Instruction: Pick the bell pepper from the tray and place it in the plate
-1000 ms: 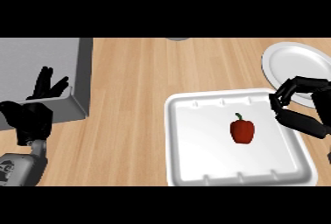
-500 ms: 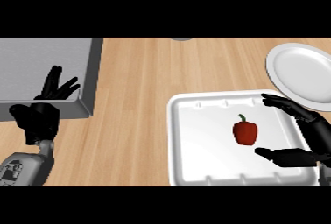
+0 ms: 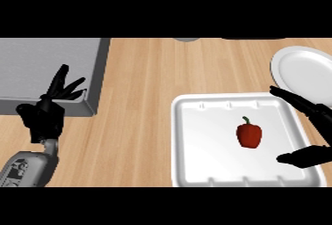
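Pepper (image 3: pixel 250 135) lies on the white tray (image 3: pixel 194 145), right of the tray's middle, with its green stem pointing toward the far edge; its long axis runs from near to far across the table (image 3: pixel 139 110). Nothing touches it.

The right hand (image 3: pixel 311 132) is at the tray's right side, much the nearer of the two. Its fingers (image 3: pixel 295 100) are spread wide from the thumb (image 3: pixel 301 157): the fingers reach over the tray's far right corner, the thumb sits over the near right rim, and the pepper lies to the left of that open span, apart from both. The hand's gap already lines up roughly with the pepper's long axis, so the coming move looks like a short shift leftward until fingers and thumb stand on either side of the fruit, then a close across it.

The plate (image 3: pixel 301 70) is at the far right, just beyond the tray's corner and close behind the right hand, so the carry should be short.

The left hand (image 3: pixel 48 112) rests open at the left, fingers up, near a grey box (image 3: pixel 45 70), well apart from the tray.
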Available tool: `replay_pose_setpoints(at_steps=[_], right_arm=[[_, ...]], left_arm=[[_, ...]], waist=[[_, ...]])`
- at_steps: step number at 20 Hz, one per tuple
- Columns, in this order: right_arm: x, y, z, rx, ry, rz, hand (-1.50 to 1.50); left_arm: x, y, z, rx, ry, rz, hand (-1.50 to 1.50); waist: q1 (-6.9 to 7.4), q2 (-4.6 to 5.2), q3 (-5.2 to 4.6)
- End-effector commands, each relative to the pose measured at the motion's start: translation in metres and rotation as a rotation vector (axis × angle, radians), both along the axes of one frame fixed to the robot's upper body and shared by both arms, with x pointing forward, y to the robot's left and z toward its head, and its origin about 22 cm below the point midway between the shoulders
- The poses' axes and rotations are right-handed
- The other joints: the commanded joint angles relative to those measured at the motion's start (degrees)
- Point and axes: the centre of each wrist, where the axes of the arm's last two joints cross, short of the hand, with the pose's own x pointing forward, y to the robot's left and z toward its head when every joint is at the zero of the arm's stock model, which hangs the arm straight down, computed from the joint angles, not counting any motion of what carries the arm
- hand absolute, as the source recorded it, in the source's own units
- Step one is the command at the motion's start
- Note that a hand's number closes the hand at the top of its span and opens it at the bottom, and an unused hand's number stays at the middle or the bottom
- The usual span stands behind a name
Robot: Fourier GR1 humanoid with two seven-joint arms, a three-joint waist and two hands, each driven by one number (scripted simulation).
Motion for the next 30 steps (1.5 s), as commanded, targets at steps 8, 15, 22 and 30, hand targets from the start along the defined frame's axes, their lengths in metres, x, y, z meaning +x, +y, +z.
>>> replay_pose_setpoints(at_steps=[8,15,22,30], right_arm=[[0.013,0.022,0.001,-0.302,0.316,0.046,-1.50],[0.025,0.030,0.000,-0.330,0.366,0.028,-1.50],[0.030,0.041,-0.014,-0.357,0.396,0.057,-1.50],[0.029,0.040,-0.022,-0.333,0.421,0.063,-1.50]], left_arm=[[-0.030,-0.020,-0.055,-0.053,0.316,-0.050,0.00],[-0.030,-0.032,-0.051,-0.066,0.310,-0.058,0.00],[-0.029,-0.019,-0.050,-0.066,0.317,-0.014,0.00],[-0.038,-0.008,-0.047,-0.058,0.307,-0.021,0.00]], waist=[[1.37,1.34,-1.21],[0.66,1.24,-1.12],[0.37,1.39,-1.07],[-0.25,1.19,-1.07]])
